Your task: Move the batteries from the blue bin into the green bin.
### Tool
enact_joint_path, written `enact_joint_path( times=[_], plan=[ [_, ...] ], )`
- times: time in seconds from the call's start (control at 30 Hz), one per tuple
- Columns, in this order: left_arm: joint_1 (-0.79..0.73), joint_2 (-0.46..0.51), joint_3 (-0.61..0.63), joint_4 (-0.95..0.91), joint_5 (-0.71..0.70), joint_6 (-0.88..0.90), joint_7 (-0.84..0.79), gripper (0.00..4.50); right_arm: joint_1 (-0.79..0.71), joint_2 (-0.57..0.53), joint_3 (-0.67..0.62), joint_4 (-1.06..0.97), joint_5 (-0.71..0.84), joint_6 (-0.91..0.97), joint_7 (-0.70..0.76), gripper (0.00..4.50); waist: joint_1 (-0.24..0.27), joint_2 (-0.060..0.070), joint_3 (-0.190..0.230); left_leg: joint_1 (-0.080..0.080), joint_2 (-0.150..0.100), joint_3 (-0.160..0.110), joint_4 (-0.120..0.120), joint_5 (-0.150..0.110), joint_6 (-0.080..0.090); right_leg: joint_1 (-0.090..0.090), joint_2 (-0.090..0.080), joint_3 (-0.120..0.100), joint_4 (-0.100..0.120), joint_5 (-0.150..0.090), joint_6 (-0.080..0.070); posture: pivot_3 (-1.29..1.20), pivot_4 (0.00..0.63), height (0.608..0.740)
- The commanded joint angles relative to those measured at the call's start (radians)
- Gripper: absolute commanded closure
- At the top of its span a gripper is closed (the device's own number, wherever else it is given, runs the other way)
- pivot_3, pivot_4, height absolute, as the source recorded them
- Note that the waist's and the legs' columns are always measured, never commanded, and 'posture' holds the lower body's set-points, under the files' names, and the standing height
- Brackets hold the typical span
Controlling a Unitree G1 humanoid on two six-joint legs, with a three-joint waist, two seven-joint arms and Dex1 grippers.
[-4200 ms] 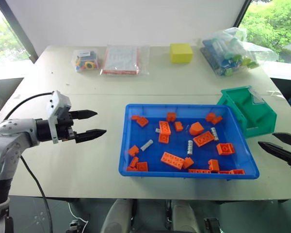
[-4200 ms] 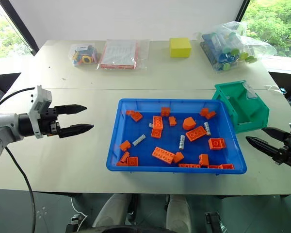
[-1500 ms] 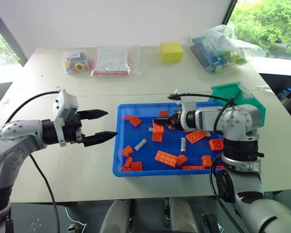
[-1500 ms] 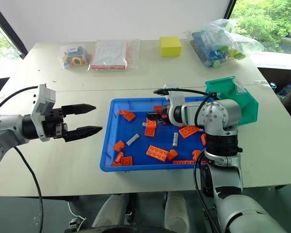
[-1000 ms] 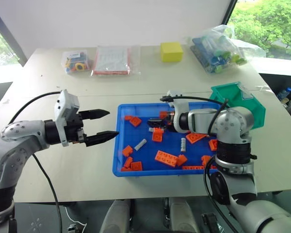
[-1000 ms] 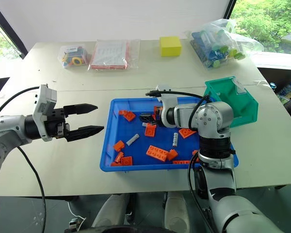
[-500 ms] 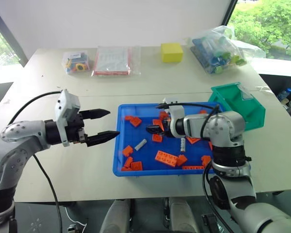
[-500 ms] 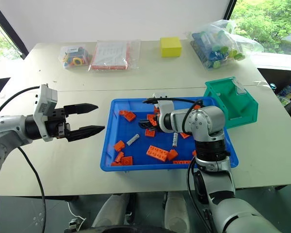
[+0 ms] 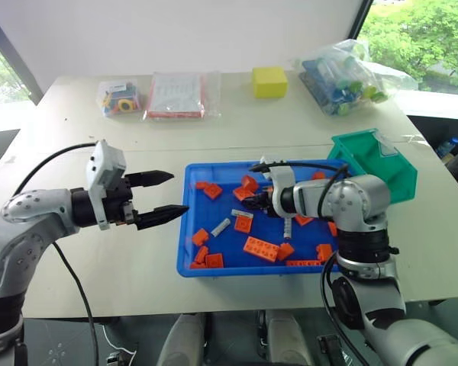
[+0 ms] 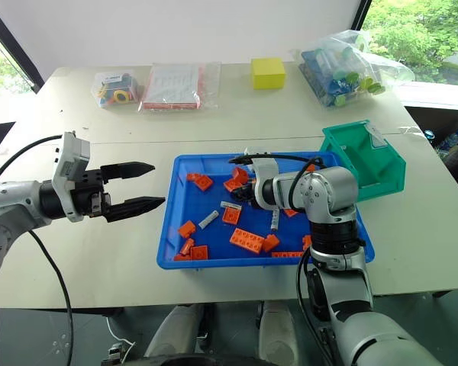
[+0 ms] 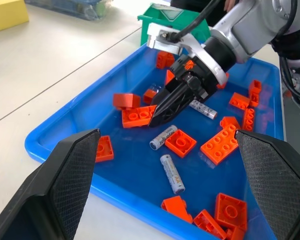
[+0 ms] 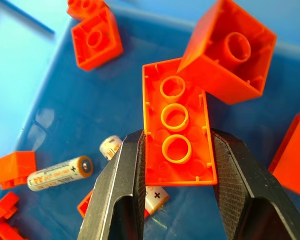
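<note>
The batteries (image 11: 171,173) are small, hard, smooth metal cylinders lying loose among orange bricks (image 11: 219,144) in the blue bin (image 9: 185,261); they look prone to rolling and are best pinched across the middle. The right claw (image 12: 178,170) is instead narrowed on an overturned orange brick (image 12: 178,137) with a battery beneath it, the green bin (image 9: 378,162) beyond. The left claw (image 9: 162,196) hovers wide open over the worktop (image 9: 122,267).

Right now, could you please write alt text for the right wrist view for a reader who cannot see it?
The right gripper's two black fingers clamp an upside-down orange brick above the blue bin. Two batteries lie beneath, among other orange bricks.
</note>
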Motion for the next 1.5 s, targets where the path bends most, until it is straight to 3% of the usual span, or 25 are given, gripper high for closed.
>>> enact_joint_path(
  times=[0.03, 0.13, 0.4, 0.5, 0.6, 0.63, 0.87, 0.97, 1.5],
  plan=[
    [-0.026, 0.000, 0.001, 0.004, 0.001, -0.021, -0.010, 0.00, -0.090, 0.016, -0.017, -0.064, 0.040, 0.005, 0.054, 3.02, -0.001, 0.000, 0.000, 0.000, 0.000, 0.000, 0.000, 0.000, 0.000, 0.000, 0.000, 0.000, 0.000, 0.000, 0.000, 0.00, 0.150, 0.692],
    [-0.035, 0.000, -0.002, 0.011, 0.003, -0.021, -0.014, 0.00, -0.121, 0.044, 0.014, -0.052, 0.053, -0.024, 0.101, 3.02, -0.004, 0.000, 0.000, 0.000, 0.000, 0.000, -0.001, 0.000, 0.000, 0.000, 0.001, 0.000, 0.000, 0.000, 0.000, 0.00, 0.150, 0.692],
    [-0.033, 0.006, 0.012, -0.008, -0.009, -0.011, -0.001, 0.00, -0.095, 0.065, 0.265, 0.082, -0.027, -0.264, 0.223, 3.02, -0.003, 0.000, 0.000, 0.000, 0.000, 0.000, -0.002, 0.000, 0.000, -0.001, 0.002, 0.001, 0.000, 0.000, 0.000, 0.00, 0.150, 0.692],
    [-0.021, 0.011, 0.025, -0.017, -0.015, -0.007, 0.004, 0.00, -0.084, 0.016, 0.352, 0.127, -0.085, -0.365, 0.280, 1.85, -0.002, 0.000, 0.000, 0.000, 0.000, 0.000, -0.002, 0.000, 0.000, -0.001, 0.002, 0.001, 0.000, 0.000, 0.000, 0.00, 0.150, 0.692],
    [-0.004, 0.015, 0.039, -0.028, -0.022, -0.004, 0.008, 0.00, -0.097, -0.052, 0.408, 0.123, -0.128, -0.468, 0.363, 0.23, -0.003, 0.000, 0.000, 0.000, 0.000, 0.000, -0.002, 0.000, 0.000, -0.001, 0.002, 0.002, 0.000, 0.000, 0.000, 0.00, 0.150, 0.692],
    [0.001, 0.016, 0.042, -0.033, -0.024, -0.002, 0.010, 0.00, -0.102, -0.081, 0.416, 0.109, -0.139, -0.518, 0.402, 0.10, -0.003, 0.000, 0.000, 0.000, 0.000, 0.000, -0.002, 0.000, 0.000, -0.001, 0.002, 0.002, 0.000, 0.000, 0.000, 0.00, 0.150, 0.692],
    [0.010, 0.017, 0.045, -0.040, -0.030, 0.000, 0.011, 0.00, -0.078, -0.294, 0.458, -0.026, -0.158, -0.845, 0.797, 0.10, -0.002, 0.000, 0.001, 0.000, 0.001, 0.000, -0.002, 0.000, -0.001, -0.001, 0.002, 0.002, 0.000, 0.000, 0.000, 0.00, 0.150, 0.692],
    [0.002, 0.017, 0.039, -0.034, -0.029, 0.000, 0.008, 0.00, -0.059, -0.332, 0.485, -0.024, -0.182, -0.947, 0.907, 0.10, -0.001, 0.000, 0.001, 0.000, 0.002, 0.000, -0.002, 0.000, -0.001, -0.001, 0.002, 0.002, -0.001, -0.001, 0.000, 0.00, 0.150, 0.692],
    [0.025, 0.065, 0.050, -0.056, -0.042, 0.012, -0.046, 0.00, -0.022, -0.254, 0.596, 0.249, -0.461, -1.389, 1.045, 0.10, 0.000, -0.001, 0.002, 0.000, 0.004, 0.001, -0.002, 0.000, -0.002, -0.001, 0.003, 0.002, -0.002, 0.000, -0.001, 0.00, 0.150, 0.692]
  ],
)
